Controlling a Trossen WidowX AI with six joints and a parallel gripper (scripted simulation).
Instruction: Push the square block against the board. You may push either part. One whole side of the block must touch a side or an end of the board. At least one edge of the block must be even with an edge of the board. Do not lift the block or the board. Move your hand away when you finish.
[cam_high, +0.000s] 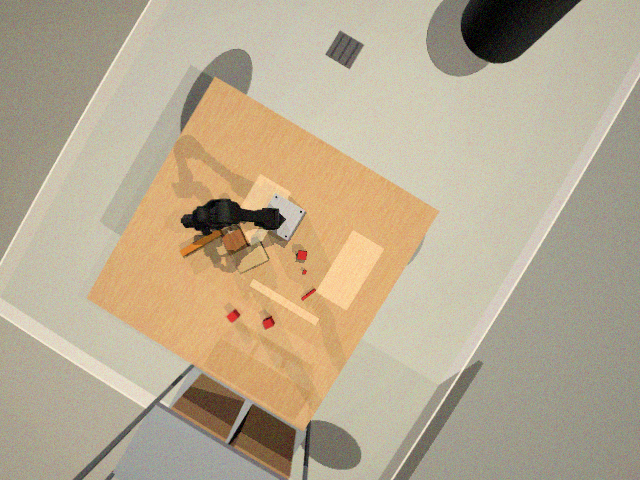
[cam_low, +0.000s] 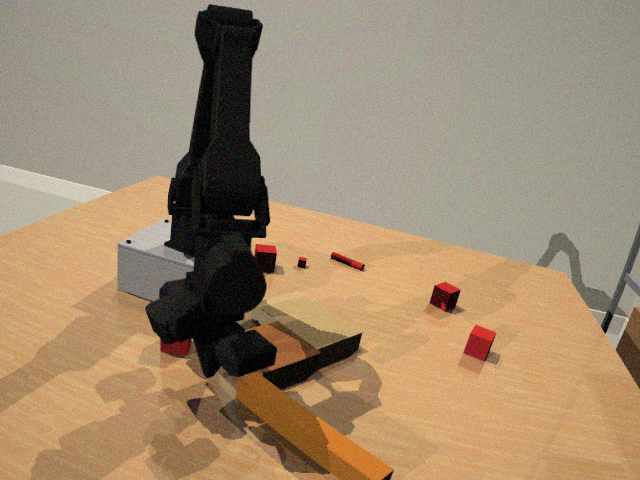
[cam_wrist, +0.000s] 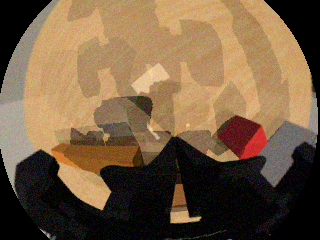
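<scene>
The orange board (cam_high: 199, 245) (cam_low: 315, 431) (cam_wrist: 100, 155) lies flat on the wooden table (cam_high: 330, 186) (cam_low: 516, 413). The flat brown square block (cam_high: 235, 239) (cam_low: 292, 347) lies at the board's end nearest the arm's base, at an angle to it, with a corner close to that end. I cannot tell whether they touch. My gripper (cam_high: 187, 222) (cam_low: 210, 367) (cam_wrist: 174, 140) is shut and empty. It is low over the table, just beside that same end of the board and next to the block. A red cube (cam_low: 175, 347) (cam_wrist: 243, 136) lies close by on its other side.
The arm's grey base box (cam_high: 293, 221) (cam_low: 139, 263) stands behind the block. Red cubes (cam_high: 301, 254) (cam_high: 233, 315) (cam_high: 268, 322) (cam_low: 445, 295) (cam_low: 479, 341), a red rod (cam_high: 308, 294) (cam_low: 347, 260) and a tiny red piece (cam_high: 303, 271) lie scattered. A shelf unit (cam_high: 232, 413) stands off one table edge.
</scene>
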